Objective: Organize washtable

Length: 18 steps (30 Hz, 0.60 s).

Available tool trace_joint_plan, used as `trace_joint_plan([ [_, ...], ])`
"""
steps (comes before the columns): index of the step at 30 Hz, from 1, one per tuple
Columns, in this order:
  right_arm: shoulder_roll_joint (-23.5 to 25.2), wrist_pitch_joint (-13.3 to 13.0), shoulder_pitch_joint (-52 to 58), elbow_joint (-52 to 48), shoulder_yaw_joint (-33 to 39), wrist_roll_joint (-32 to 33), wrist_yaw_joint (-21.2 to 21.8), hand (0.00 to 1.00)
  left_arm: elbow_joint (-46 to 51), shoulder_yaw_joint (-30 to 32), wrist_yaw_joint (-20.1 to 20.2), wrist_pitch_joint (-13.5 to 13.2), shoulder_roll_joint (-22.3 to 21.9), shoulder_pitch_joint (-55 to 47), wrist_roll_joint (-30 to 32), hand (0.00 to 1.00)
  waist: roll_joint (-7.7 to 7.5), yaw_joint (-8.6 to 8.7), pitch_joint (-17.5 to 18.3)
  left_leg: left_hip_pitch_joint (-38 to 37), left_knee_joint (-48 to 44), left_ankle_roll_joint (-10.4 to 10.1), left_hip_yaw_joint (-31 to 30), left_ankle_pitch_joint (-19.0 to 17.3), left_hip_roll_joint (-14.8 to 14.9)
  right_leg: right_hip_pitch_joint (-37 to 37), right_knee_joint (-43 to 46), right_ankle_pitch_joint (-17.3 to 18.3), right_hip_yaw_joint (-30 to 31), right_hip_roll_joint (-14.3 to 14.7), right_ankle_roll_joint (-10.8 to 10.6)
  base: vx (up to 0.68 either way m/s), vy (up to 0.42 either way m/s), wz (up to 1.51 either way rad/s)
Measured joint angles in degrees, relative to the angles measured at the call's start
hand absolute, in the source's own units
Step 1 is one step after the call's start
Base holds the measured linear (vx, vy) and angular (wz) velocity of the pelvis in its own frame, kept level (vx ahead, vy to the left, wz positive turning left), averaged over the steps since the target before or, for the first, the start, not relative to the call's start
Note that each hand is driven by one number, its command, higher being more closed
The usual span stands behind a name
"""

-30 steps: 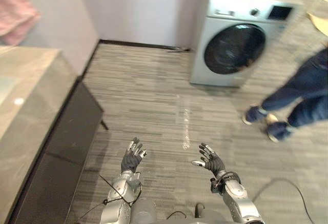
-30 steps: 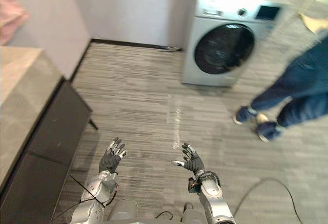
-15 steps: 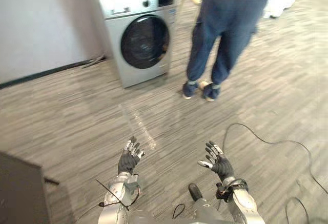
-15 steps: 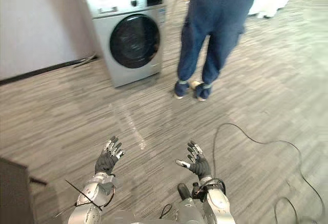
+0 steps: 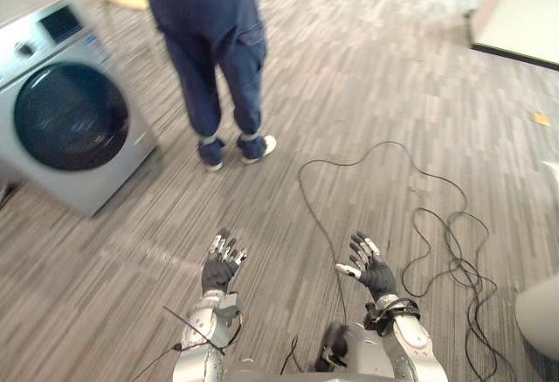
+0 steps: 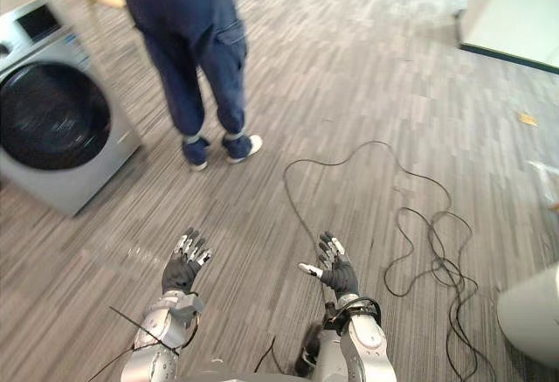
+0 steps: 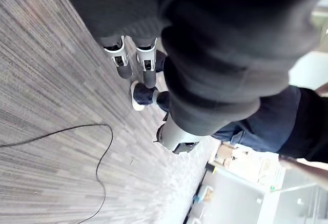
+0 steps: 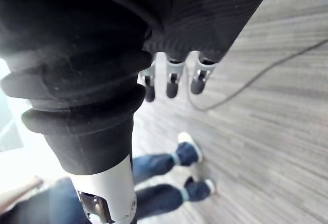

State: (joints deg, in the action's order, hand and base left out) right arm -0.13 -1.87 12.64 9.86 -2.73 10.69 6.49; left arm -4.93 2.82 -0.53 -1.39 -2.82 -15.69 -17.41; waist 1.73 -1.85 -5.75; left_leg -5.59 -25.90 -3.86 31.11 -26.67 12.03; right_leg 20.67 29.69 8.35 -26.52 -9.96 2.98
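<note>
Washtable: its place could not be told, nor how its things would handle or where to grip them. The left hand [image 5: 223,264] and right hand [image 5: 371,270] hovered empty, fingers spread, above the floor [image 5: 393,93], with a person [image 5: 214,50] and a washing machine [image 5: 65,111] ahead.

both hands are held low over a grey striped floor [image 6: 367,85], well apart from each other. the left hand [image 6: 180,272] has its fingers straight and spread; the right hand [image 6: 339,275] likewise, thumb out to the side. ahead on the left stands a front-loading washing machine [image 6: 52,128] with a dark round door. near it stands a person [image 6: 192,41] in blue trousers and dark shoes. a small orange scrap [image 6: 527,120] lies on the floor far right, below a white wall panel [image 6: 515,6].
</note>
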Motion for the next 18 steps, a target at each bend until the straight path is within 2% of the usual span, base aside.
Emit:
trace_joint_plan([
  [2,-1.6,0.2,-1.0,0.6,0.2,0.5,0.0,0.00,-1.9,0.8,-0.1,0.3,-0.5,1.8,0.1,0.00,1.62,1.08,0.2,-0.3,-0.5,-1.0,0.2,3.0,2.0,-2.2,-7.7,-3.3,2.7,6.3,0.8,0.26,-0.090,-1.13],
  [3,-2.0,0.2,-0.9,0.6,0.4,0.7,0.0,0.00,-2.7,1.1,-0.2,0.4,-0.4,2.5,0.1,0.00,1.53,1.18,0.2,-0.3,-1.6,-1.0,0.1,4.3,2.3,-3.3,-9.6,-4.1,3.5,7.3,1.0,0.25,-0.043,-0.85],
  [4,-2.1,0.2,-0.8,0.6,1.2,1.3,0.1,0.00,-3.9,1.5,-0.8,0.4,-0.3,3.4,0.0,0.00,0.97,1.35,0.2,0.4,-4.1,-1.5,-1.0,5.1,3.0,-5.0,-12.6,-5.4,4.9,7.9,1.1,0.25,-0.006,-0.58],
  [5,-2.0,-0.2,-0.2,0.9,3.8,2.5,0.1,0.00,-5.6,1.4,-0.9,0.4,-0.2,6.0,0.0,0.00,0.49,1.84,0.3,0.6,-0.4,-2.5,-1.5,3.9,3.0,-7.4,-16.2,-6.8,6.0,8.1,0.7,0.23,0.013,-0.41],
  [6,-2.1,-0.3,-0.1,1.4,4.7,2.8,0.1,0.00,-5.6,1.3,-0.9,0.3,-0.3,6.6,0.0,0.00,0.51,2.15,0.3,1.1,2.3,-2.4,-1.5,4.1,3.2,-7.9,-16.9,-7.1,6.2,8.1,0.4,0.16,0.074,-0.31],
  [7,-2.5,-0.5,-0.5,3.1,5.6,2.9,0.0,0.00,-5.6,1.2,-0.8,-0.1,-0.2,7.0,0.0,0.00,1.06,2.62,0.5,1.8,8.0,-2.6,-2.0,7.2,3.6,-8.0,-16.9,-7.2,7.1,8.8,0.2,0.08,0.090,-0.40],
  [9,-2.3,-0.4,-0.9,4.9,6.2,3.4,0.0,0.00,-5.9,1.3,-1.0,-0.1,0.4,6.5,-0.1,0.00,0.89,2.61,0.9,1.7,4.5,-2.7,-2.1,7.5,3.9,-8.5,-17.7,-7.4,9.6,9.4,-0.7,0.11,0.111,-0.52],
  [11,-2.1,-0.4,0.4,5.5,6.1,3.8,0.0,0.00,-6.2,1.3,-1.0,-0.2,0.8,5.2,-0.5,0.00,0.87,2.59,0.8,2.7,-0.9,-1.6,-4.2,7.9,4.1,-10.2,-19.2,-7.7,11.1,9.8,-1.2,0.11,0.085,-0.32],
  [12,-2.3,-0.3,0.8,6.5,6.2,5.3,0.0,0.00,-7.1,1.6,-1.1,-0.1,0.8,4.6,-0.6,0.00,0.81,2.56,0.7,5.0,-6.7,0.9,-7.7,9.3,3.9,-11.7,-20.5,-7.8,11.8,9.7,-1.5,0.12,0.094,-0.25],
  [13,-2.5,-0.1,0.9,7.0,6.1,6.4,0.0,0.00,-7.4,1.8,-1.1,-0.1,0.8,3.5,-0.9,0.00,0.81,2.45,0.7,7.5,-13.0,4.4,-12.6,11.6,3.2,-13.5,-22.0,-8.0,12.9,9.6,-1.7,0.12,0.127,-0.26],
  [14,-2.5,-0.1,0.8,7.0,6.0,7.2,0.0,0.00,-7.5,2.0,-1.1,-0.1,1.0,2.9,-1.0,0.00,0.40,2.28,0.5,9.1,-16.6,5.2,-15.8,12.3,2.7,-14.2,-22.6,-8.2,13.7,8.7,-1.9,0.13,0.170,-0.41],
  [16,-2.1,-0.1,-0.8,8.5,5.6,9.2,0.0,0.00,-7.7,1.5,-0.9,-0.2,1.0,1.0,-1.3,0.00,0.11,0.94,0.3,13.9,-18.5,1.9,-25.8,6.6,0.2,-15.4,-24.0,-8.4,16.2,8.2,-2.3,0.11,0.230,-0.56],
  [17,-1.9,-0.1,-2.5,10.1,5.5,9.7,0.0,0.00,-7.7,0.9,-0.9,-0.1,1.0,0.1,-2.2,0.00,-0.38,0.85,-0.1,17.7,-14.5,0.6,-30.9,5.6,-1.6,-15.6,-24.7,-8.6,17.4,6.9,-3.6,0.07,0.232,-0.44],
  [18,-1.8,-0.1,-2.9,10.2,5.5,10.3,0.0,0.00,-7.7,0.5,-0.9,-0.1,1.0,-0.1,-2.3,0.00,-0.44,0.84,-0.3,18.9,-11.5,0.3,-32.2,5.8,-2.4,-15.7,-24.9,-8.7,17.7,6.3,-4.4,0.04,0.295,-0.26],
])
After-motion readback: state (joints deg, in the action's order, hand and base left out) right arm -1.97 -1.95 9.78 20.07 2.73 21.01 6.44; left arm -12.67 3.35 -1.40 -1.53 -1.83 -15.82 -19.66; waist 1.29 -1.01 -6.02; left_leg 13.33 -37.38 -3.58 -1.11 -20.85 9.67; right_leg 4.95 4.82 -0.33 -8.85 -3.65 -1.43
